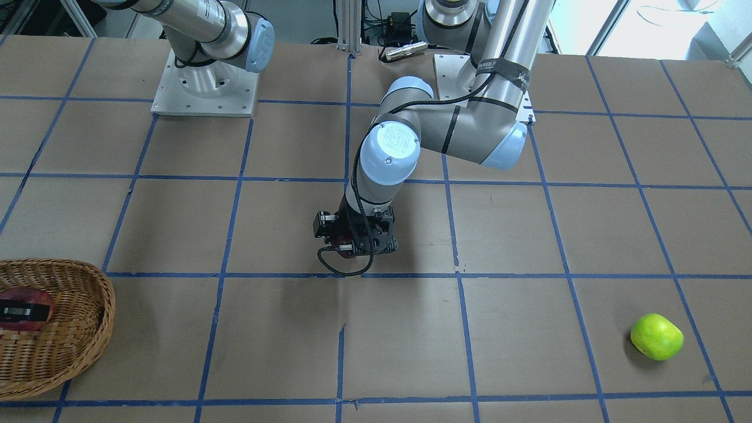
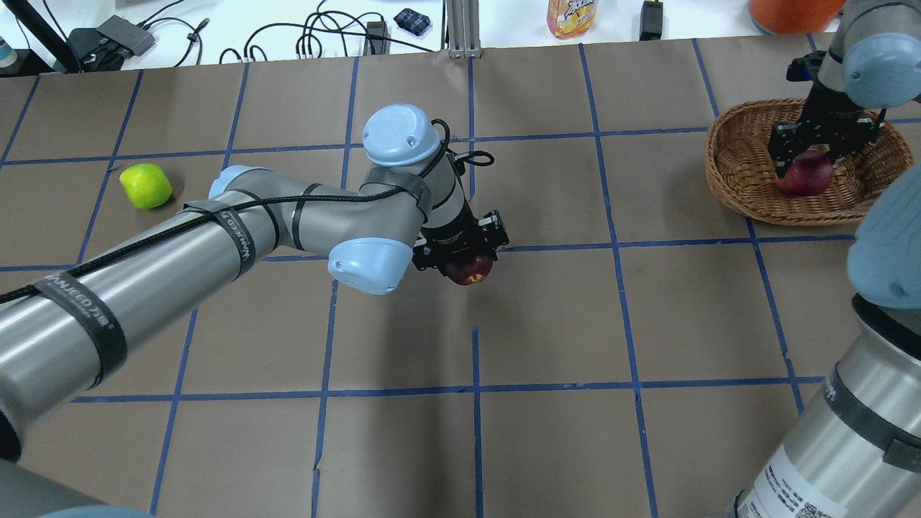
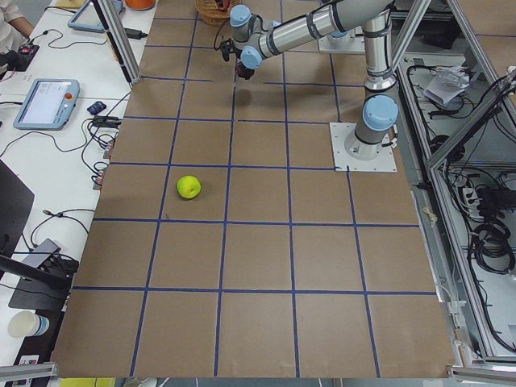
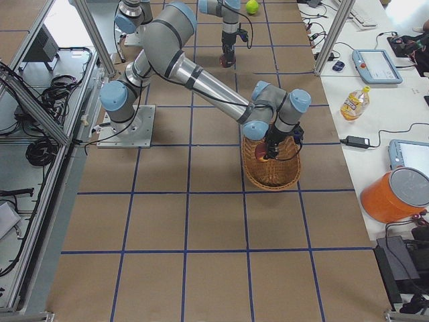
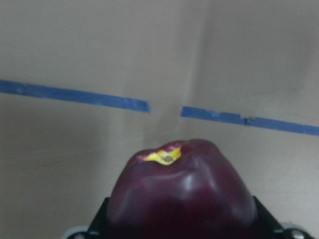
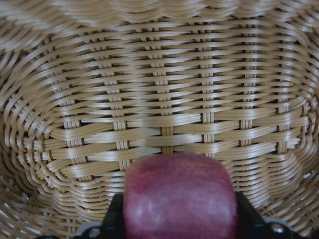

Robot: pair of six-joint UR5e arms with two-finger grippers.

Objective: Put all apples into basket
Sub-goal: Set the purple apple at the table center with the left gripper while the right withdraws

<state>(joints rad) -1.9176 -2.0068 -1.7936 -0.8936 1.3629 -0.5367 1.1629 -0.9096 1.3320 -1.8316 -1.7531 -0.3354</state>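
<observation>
My left gripper (image 2: 466, 260) is shut on a dark red apple with a yellow patch at its stem (image 2: 470, 270), held near the middle of the table; the left wrist view shows this apple (image 5: 182, 199) between the fingers, above the brown paper. My right gripper (image 2: 806, 160) is inside the wicker basket (image 2: 728, 147) at the far right, opening to release a maroon-purple apple (image 2: 804, 176); the right wrist view shows it (image 6: 179, 199) over the basket's woven floor (image 6: 164, 99). The green apple (image 2: 146, 185) lies alone at the far left, and also shows in the front view (image 1: 657, 336).
The arm base plates (image 1: 205, 88) stand at the robot's side of the table. Beyond the far edge stand a juice bottle (image 2: 572, 14), an orange bucket (image 2: 791, 8) and cables. Blue tape lines grid the brown paper cover.
</observation>
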